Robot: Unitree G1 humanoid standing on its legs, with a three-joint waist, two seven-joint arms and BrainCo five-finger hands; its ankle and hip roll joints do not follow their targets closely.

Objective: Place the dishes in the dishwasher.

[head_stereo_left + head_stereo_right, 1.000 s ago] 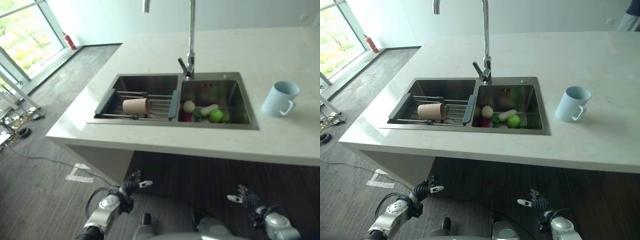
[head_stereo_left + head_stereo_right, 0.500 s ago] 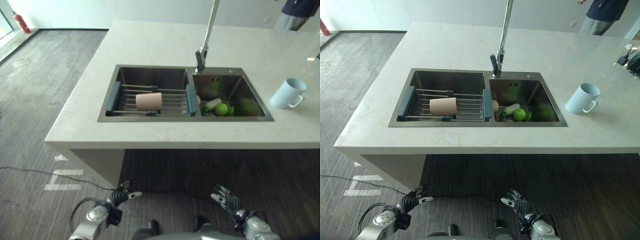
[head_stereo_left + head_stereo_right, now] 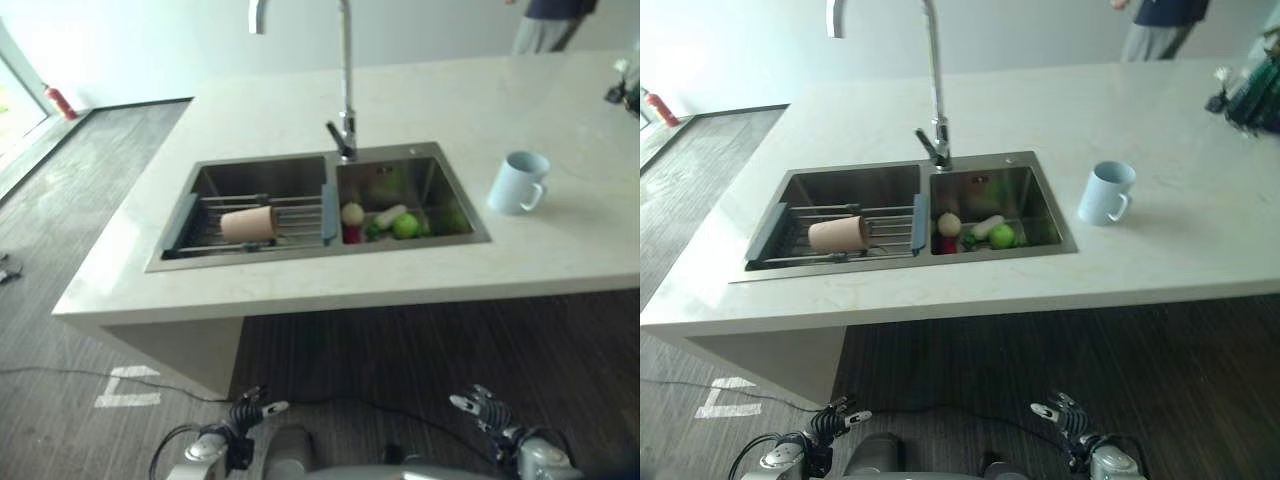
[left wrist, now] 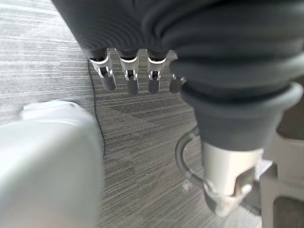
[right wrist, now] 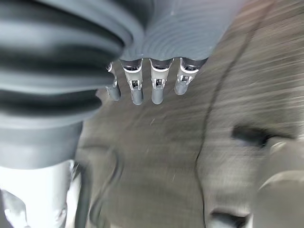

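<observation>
White counter (image 3: 300, 285) holds a sink (image 3: 320, 205) and mug (image 3: 516, 183); left hand (image 3: 245, 415) and right hand (image 3: 485, 412) hang relaxed, empty.

Double sink (image 3: 200, 262) set in counter (image 3: 300, 110). Cup (image 3: 248, 224) on rack (image 3: 300, 213), left basin. Produce (image 3: 405, 226) right basin. Faucet (image 3: 346, 130) at 12. Mug (image 3: 517, 183) at 3.

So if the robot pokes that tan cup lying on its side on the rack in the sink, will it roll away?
Probably a little. The tan cup lies on its side along the bars of the metal sink rack, so a nudge could roll it across them. It tapers, so it would likely curve rather than go straight. It looks thin and light, so it may shift easily.
</observation>
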